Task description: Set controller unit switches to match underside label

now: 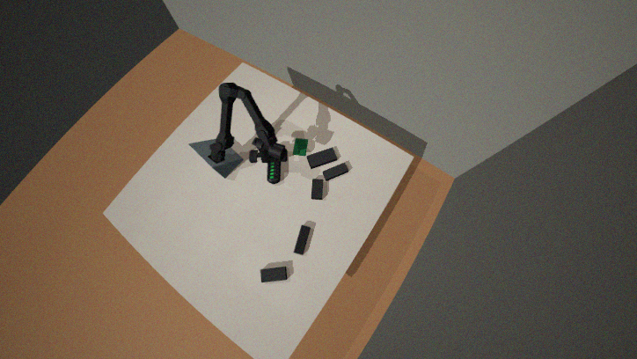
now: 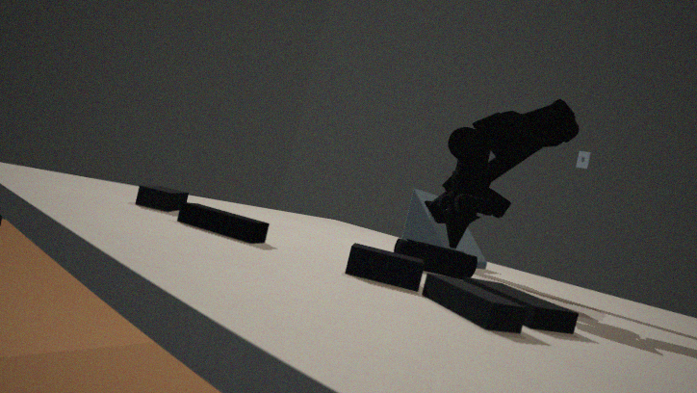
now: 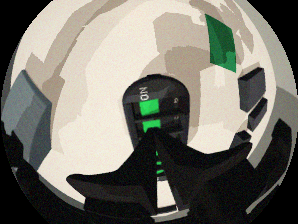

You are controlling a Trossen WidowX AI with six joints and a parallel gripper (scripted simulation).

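The dark grey controller unit [image 1: 274,179] [image 2: 428,258] [image 3: 165,85] sits on its base on the white bench mat, rocker switches up. Green ends show in a row along its top. In the wrist view the two switches at its far end show green beside the "ON" print; the fingers partly cover the others. My gripper [image 2: 453,245] [image 3: 153,131] is shut and empty, pointing down over the unit's top. The fingertips are at or just above the switches; whether they touch cannot be told. The underside label is hidden.
A green square [image 1: 300,147] [image 3: 221,44] lies beside the unit. Dark blocks [image 1: 322,157] [image 1: 335,171] [image 1: 317,188] stand close by. Two more [image 1: 302,239] [image 1: 274,274] lie farther off. A blue-grey slanted panel [image 2: 417,215] [image 3: 30,115] stands near the arm's base.
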